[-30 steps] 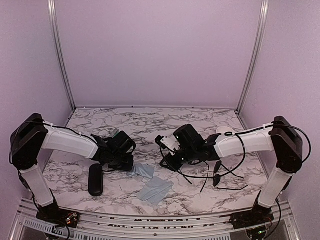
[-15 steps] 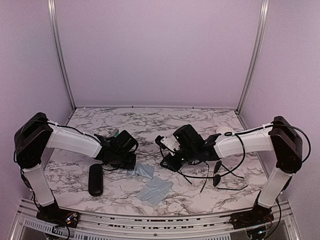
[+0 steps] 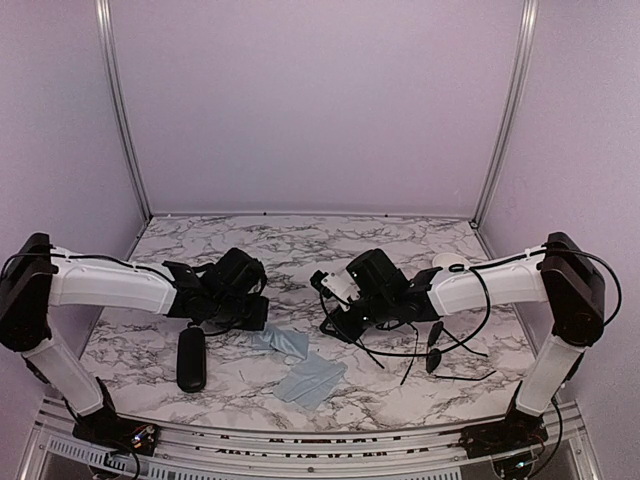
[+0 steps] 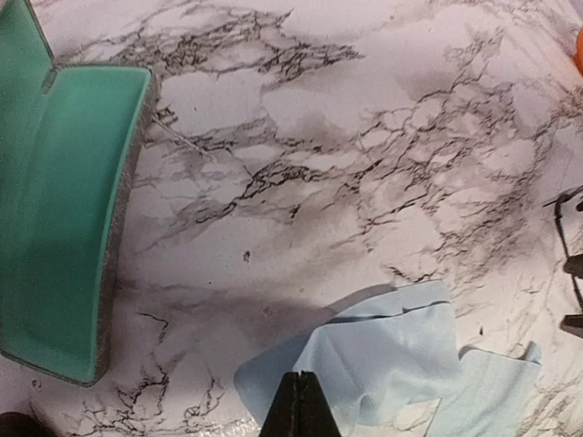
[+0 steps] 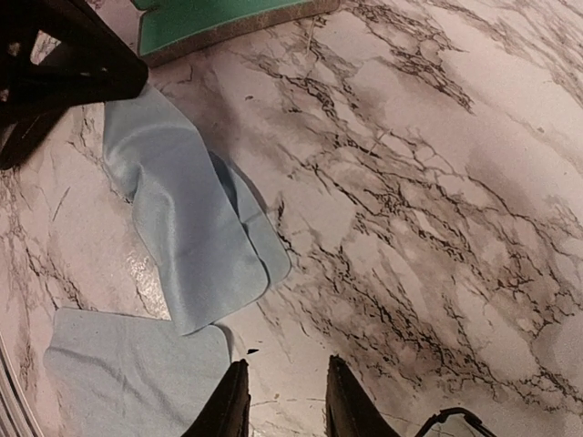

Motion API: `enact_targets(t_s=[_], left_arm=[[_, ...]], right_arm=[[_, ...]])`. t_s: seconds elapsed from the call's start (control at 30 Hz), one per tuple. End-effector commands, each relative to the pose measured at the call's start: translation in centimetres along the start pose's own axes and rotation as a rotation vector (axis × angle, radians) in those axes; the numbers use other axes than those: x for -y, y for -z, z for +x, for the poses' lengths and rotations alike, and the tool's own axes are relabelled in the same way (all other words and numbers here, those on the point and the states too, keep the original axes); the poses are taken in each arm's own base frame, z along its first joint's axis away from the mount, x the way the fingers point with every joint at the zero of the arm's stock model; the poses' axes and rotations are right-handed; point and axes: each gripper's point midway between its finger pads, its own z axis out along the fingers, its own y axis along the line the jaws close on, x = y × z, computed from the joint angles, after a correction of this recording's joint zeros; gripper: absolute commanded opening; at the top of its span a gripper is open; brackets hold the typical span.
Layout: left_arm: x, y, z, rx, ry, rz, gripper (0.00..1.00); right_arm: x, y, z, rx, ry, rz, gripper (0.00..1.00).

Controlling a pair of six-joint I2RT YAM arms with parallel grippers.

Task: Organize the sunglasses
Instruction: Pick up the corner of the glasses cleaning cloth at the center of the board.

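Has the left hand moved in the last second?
Yes. In the top view the left hand has pulled slightly back and left, lifting the blue cloth; the black case stays put.

Sunglasses (image 3: 432, 357) lie right of blue cloths (image 3: 311, 380) (black case (image 3: 190, 359) left).

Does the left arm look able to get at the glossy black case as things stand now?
Probably yes. The black case lies uncovered on the table, close by the left gripper on its near side; the shut jaws must open first.
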Motion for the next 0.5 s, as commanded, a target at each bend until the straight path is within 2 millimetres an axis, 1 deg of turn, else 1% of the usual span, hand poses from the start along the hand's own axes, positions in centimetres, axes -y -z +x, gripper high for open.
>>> enact_targets(t_s=[0.0, 0.13, 0.27, 0.37, 0.47], left_arm=[[1.0, 4.4, -3.1, 0.086, 0.011, 0.047, 0.00], [1.2, 6.3, -3.5, 0.110, 0.032, 0.080, 0.00], [1.9, 7.7, -3.6, 0.120, 0.041, 0.137, 0.00], [3.5, 9.0, -4.1, 0.128, 0.017, 0.206, 0.00], [6.1, 11.1, -5.0, 0.145, -0.022, 0.303, 0.00]], right_arm=[[-0.3, 1.0, -2.5, 0.070, -0.006, -0.008, 0.29], [-0.8, 1.1, -2.8, 0.083, 0.003, -0.035, 0.29], [-1.8, 1.7, -3.8, 0.124, 0.033, -0.081, 0.29], [-2.1, 2.5, -4.8, 0.162, 0.075, -0.083, 0.29], [-1.7, 3.8, -5.9, 0.188, 0.107, -0.047, 0.29]])
